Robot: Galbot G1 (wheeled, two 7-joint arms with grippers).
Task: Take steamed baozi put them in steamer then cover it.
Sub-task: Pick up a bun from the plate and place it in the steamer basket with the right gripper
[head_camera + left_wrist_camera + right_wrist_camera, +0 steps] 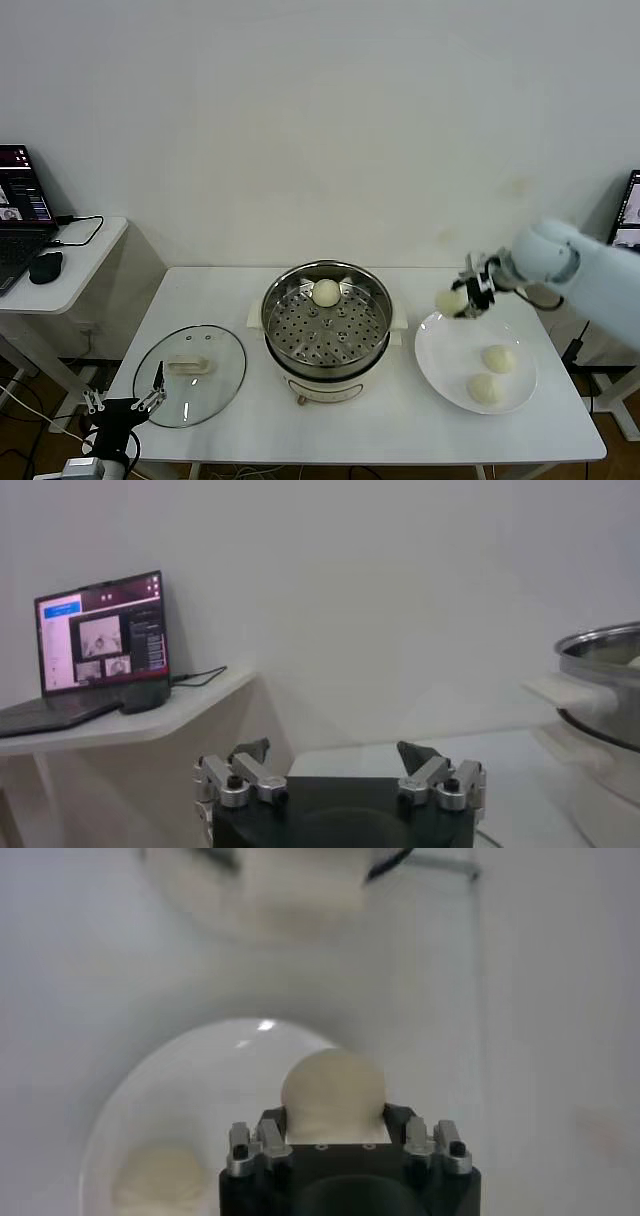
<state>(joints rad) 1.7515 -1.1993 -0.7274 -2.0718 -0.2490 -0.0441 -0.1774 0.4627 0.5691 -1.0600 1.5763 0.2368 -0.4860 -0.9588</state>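
The steamer (326, 322) stands mid-table with one baozi (326, 292) on its perforated tray at the back. My right gripper (458, 299) is shut on a second baozi (450, 300), held in the air between the steamer and the white plate (436, 352); in the right wrist view this bun (333, 1094) sits between the fingers above the plate. Two more baozi (498, 358) (485, 388) lie on the plate. The glass cover (190, 372) lies flat on the table, left of the steamer. My left gripper (122, 404) is open and empty, raised beside the table's front left corner.
A side table (85, 262) at the left holds a laptop (18, 215) and a mouse (45, 266). The steamer's rim shows in the left wrist view (605, 652). A second screen (630, 210) stands at the far right.
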